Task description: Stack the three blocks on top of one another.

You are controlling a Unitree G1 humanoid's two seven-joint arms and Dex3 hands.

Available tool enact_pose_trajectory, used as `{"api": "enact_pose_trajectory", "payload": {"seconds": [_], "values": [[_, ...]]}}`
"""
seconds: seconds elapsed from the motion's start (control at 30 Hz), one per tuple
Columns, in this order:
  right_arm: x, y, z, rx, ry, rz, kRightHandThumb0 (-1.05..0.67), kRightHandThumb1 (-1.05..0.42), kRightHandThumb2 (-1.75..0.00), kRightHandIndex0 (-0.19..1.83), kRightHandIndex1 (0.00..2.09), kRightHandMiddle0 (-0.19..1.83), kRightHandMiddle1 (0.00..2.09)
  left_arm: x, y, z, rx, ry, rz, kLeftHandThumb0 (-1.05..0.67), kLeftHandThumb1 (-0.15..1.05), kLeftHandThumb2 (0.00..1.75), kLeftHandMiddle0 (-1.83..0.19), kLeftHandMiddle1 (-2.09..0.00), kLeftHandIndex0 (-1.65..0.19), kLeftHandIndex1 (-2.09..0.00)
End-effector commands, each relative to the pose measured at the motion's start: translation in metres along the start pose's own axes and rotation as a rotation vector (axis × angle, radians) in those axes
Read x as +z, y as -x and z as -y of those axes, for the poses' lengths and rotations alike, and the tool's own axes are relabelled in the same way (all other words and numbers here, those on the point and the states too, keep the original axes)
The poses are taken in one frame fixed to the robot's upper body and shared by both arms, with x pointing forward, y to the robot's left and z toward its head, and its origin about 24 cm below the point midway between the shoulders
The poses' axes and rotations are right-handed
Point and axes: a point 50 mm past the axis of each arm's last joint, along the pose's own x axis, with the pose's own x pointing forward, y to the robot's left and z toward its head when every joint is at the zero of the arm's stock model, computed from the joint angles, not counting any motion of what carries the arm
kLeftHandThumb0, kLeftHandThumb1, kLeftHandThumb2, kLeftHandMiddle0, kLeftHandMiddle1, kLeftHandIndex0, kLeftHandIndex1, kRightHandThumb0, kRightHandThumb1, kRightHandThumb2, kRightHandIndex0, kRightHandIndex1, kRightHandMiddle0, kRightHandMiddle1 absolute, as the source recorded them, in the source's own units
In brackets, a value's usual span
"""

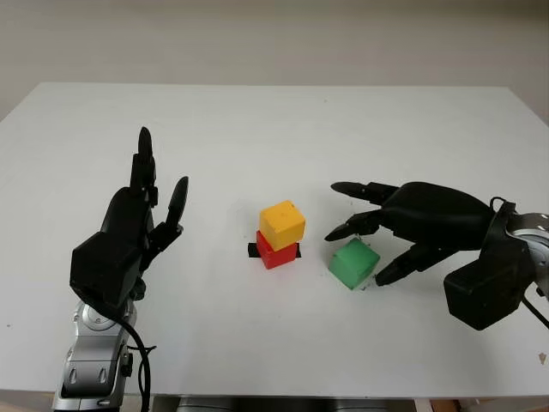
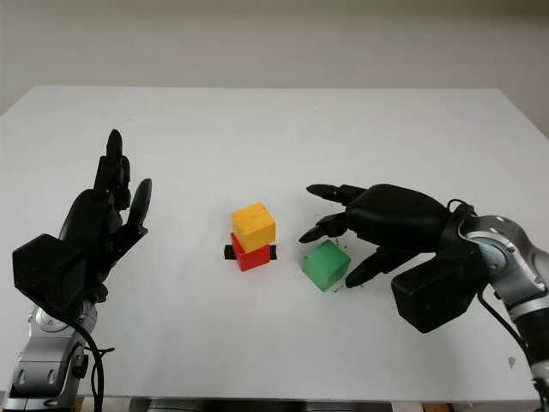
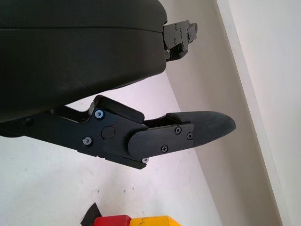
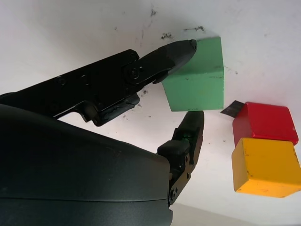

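Note:
A yellow block (image 1: pixel 282 224) sits on a red block (image 1: pixel 275 251) at the middle of the white table (image 1: pixel 257 120), over a strip of black tape (image 1: pixel 254 250). Just right of that pair a green block (image 1: pixel 353 263) stands on the table. My right hand (image 1: pixel 356 257) reaches in from the right and is open around it. In the right wrist view one fingertip (image 4: pixel 181 48) is at one side of the green block (image 4: pixel 197 77) and another fingertip (image 4: pixel 194 123) is at the opposite side, not yet gripping it. My left hand (image 1: pixel 163 160) is held up at the left, open, well apart from the blocks.
Small dark scuff marks (image 4: pixel 164 35) dot the table near the green block. The table's far edge (image 1: pixel 274 84) runs along the back, its front edge (image 1: pixel 283 396) lies close below the hands.

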Motion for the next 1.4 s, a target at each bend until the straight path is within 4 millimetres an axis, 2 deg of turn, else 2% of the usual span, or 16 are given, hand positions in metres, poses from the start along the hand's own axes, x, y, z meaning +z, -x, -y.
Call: {"api": "enact_pose_trajectory", "payload": {"seconds": [0.0,0.17,0.47,0.67,0.9,1.07,1.1,1.27,1.37], "values": [[0.001,-0.004,0.005,-0.023,0.022,0.021,-0.54,-0.91,-0.05,0.11,0.06,0.31,1.1,0.006,0.0,-0.002,0.012,-0.007,0.018,-0.76,1.05,0.57,0.19,-0.05,0.19,0.0],[-0.001,-0.004,0.004,-0.034,0.026,0.032,-0.54,-0.92,-0.06,0.14,0.07,0.33,1.21,0.005,0.001,-0.001,0.015,-0.001,0.018,-0.75,1.05,0.57,0.19,-0.05,0.19,0.0],[-0.003,-0.006,0.002,-0.001,0.043,0.045,-0.55,-0.9,-0.05,0.15,0.07,0.34,1.22,0.005,0.001,-0.002,0.017,-0.004,0.025,-0.74,1.05,0.58,0.19,-0.05,0.19,0.0],[-0.002,-0.006,-0.001,0.05,0.05,0.039,-0.59,-0.88,-0.05,0.11,0.04,0.27,1.08,0.006,0.002,-0.003,0.018,-0.014,0.028,-0.74,1.05,0.58,0.19,-0.05,0.19,0.0],[0.0,-0.007,-0.005,0.094,0.051,0.024,-0.62,-0.84,-0.05,0.03,0.04,0.22,0.71,0.005,0.002,-0.002,0.022,-0.012,0.018,-0.73,1.05,0.58,0.19,-0.05,0.19,0.0],[0.001,-0.007,-0.005,0.067,0.053,0.035,-0.62,-0.83,-0.05,0.05,0.06,0.27,0.65,0.006,0.002,-0.002,0.017,-0.013,0.022,-0.72,1.05,0.58,0.19,-0.05,0.19,0.0],[0.002,-0.007,-0.006,0.05,0.047,0.039,-0.61,-0.83,-0.05,0.07,0.07,0.3,0.67,0.006,0.001,-0.002,0.016,-0.011,0.024,-0.71,1.05,0.58,0.19,-0.05,0.19,0.0],[0.003,-0.008,-0.005,-0.039,0.034,0.067,-0.46,-0.92,-0.06,0.22,0.09,0.45,1.21,0.006,0.001,-0.002,0.017,-0.015,0.018,-0.72,1.05,0.58,0.19,-0.05,0.19,0.0],[0.002,-0.007,-0.004,-0.066,0.035,0.077,-0.42,-0.96,-0.06,0.26,0.09,0.41,1.4,0.006,0.001,-0.002,0.02,-0.025,0.015,-0.72,1.05,0.58,0.18,-0.06,0.19,0.0]]}}
